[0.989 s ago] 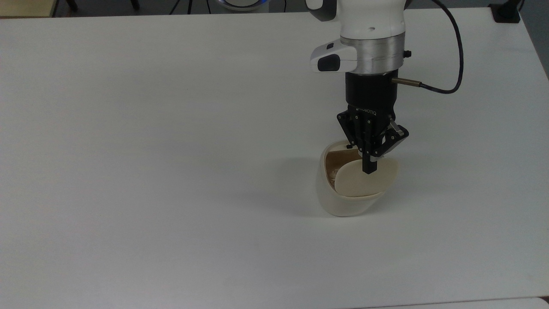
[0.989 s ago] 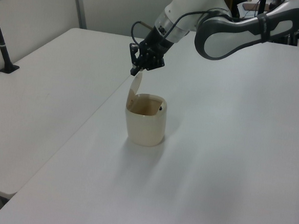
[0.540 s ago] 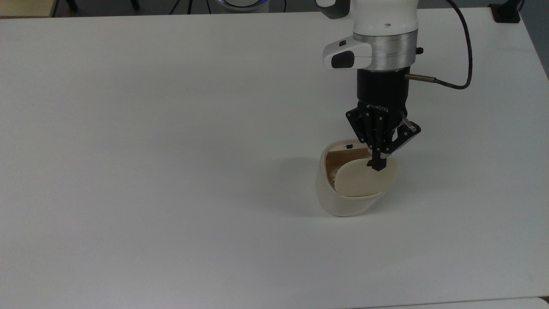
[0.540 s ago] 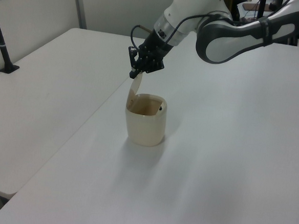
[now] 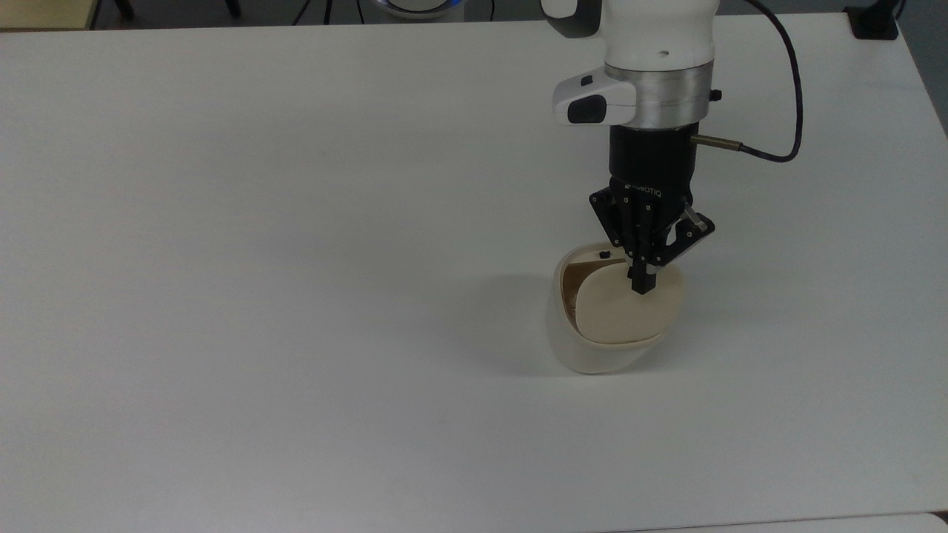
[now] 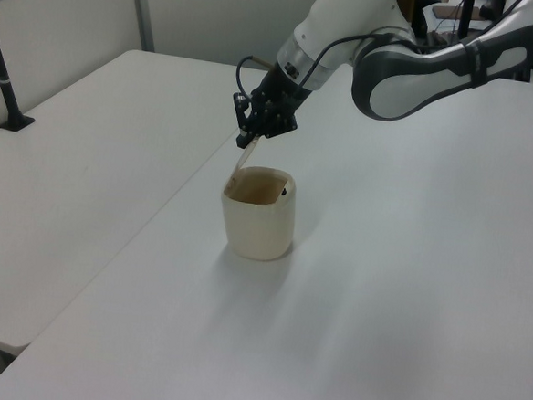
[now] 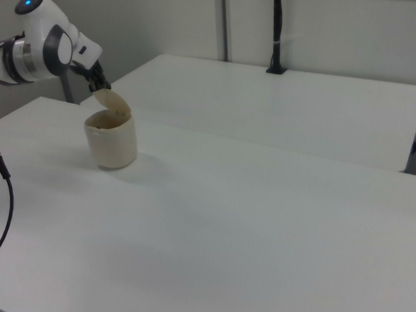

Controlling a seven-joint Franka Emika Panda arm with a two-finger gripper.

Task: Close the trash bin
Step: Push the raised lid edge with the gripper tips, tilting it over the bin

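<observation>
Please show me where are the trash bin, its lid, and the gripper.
trash bin (image 5: 592,355): top view, outer front wall of the body.
lid (image 5: 618,314): top view, middle of its flat face.
gripper (image 5: 641,287): top view, fingertips at the lid's upper edge.

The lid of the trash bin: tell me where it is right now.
In the top view the lid stands part-raised over the trash bin right of the table's centre, with the gripper at its upper edge.

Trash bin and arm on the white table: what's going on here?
A single robot arm is working on the trash bin on the white table. Its gripper is at the free edge of the bin's hinged lid, fingers pinched together on it. The lid is raised and tilted over the opening, and the brownish interior is exposed, so the bin is not yet closed.
</observation>
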